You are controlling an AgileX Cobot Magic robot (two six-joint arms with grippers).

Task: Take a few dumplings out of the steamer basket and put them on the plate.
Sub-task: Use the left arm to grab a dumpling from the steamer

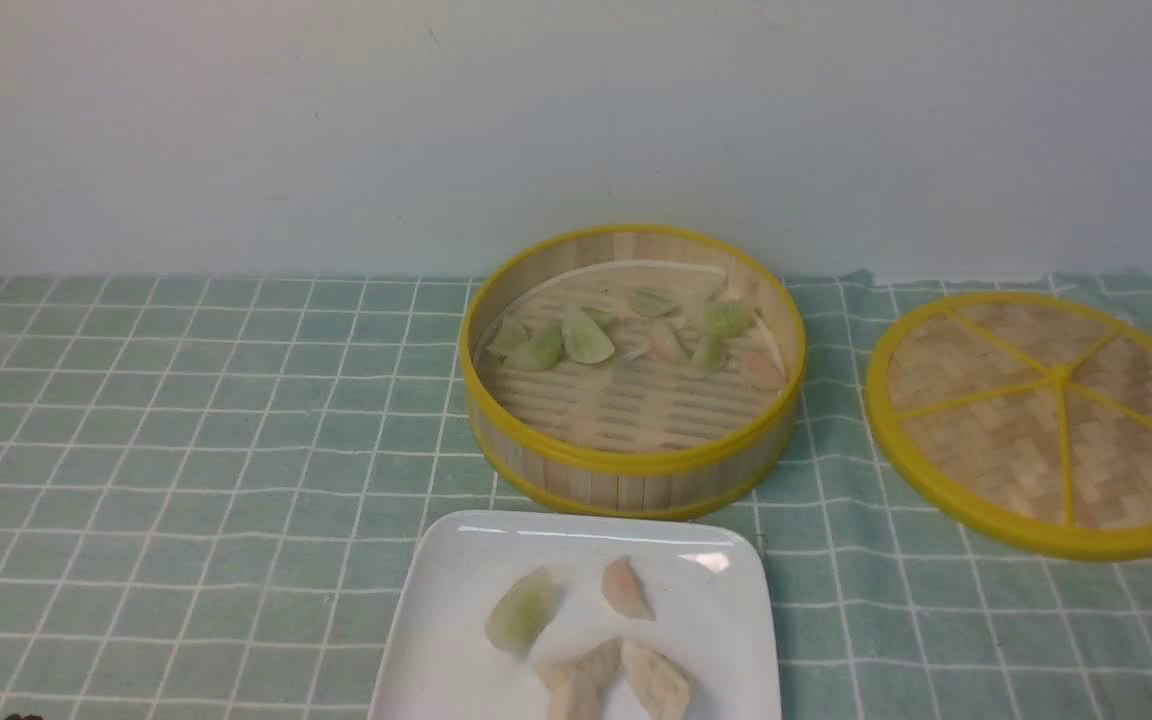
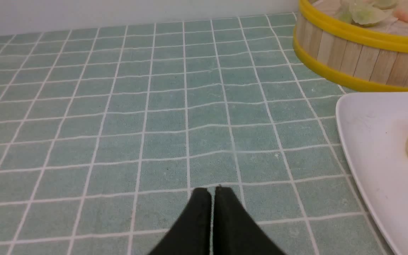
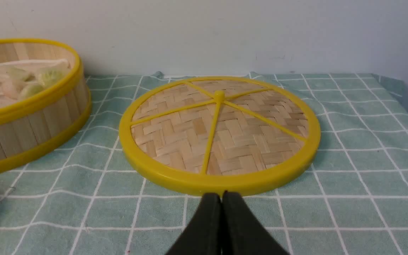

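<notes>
A pale green tablecloth (image 1: 186, 450) with a white grid of lines covers the whole work surface and meets a plain off-white wall (image 1: 336, 120) at the back. The round bamboo steamer basket (image 1: 626, 480), with a slatted wall and yellow rims, stands mid-table towards the wall. Inside it, pale green and pinkish crescent-shaped toy dumplings (image 1: 586, 338) lie in a loose row across the far half of the slatted floor, pointing in mixed directions. Just in front of the basket, parted from it by a thin strip of cloth, sits the glossy white square plate (image 1: 436, 640), its near edge cut off by the front view. Four dumplings lie on it. A translucent green dumpling (image 1: 521, 610) at the left has its long axis running from near-left to far-right. A pinkish-orange dumpling (image 1: 626, 588) beside it runs from far-left to near-right. Two beige dumplings (image 1: 658, 682) nearer the robot lean tips together. Right of the basket, not touching it, a flat woven bamboo lid (image 1: 1036, 420) with yellow rim and spokes lies on the cloth. The left gripper (image 2: 213, 191), black fingers pressed together on nothing, hangs low over the cloth left of the plate. The right gripper (image 3: 221, 196) is likewise closed and empty, its tips well above the height of the lid and not touching it
</notes>
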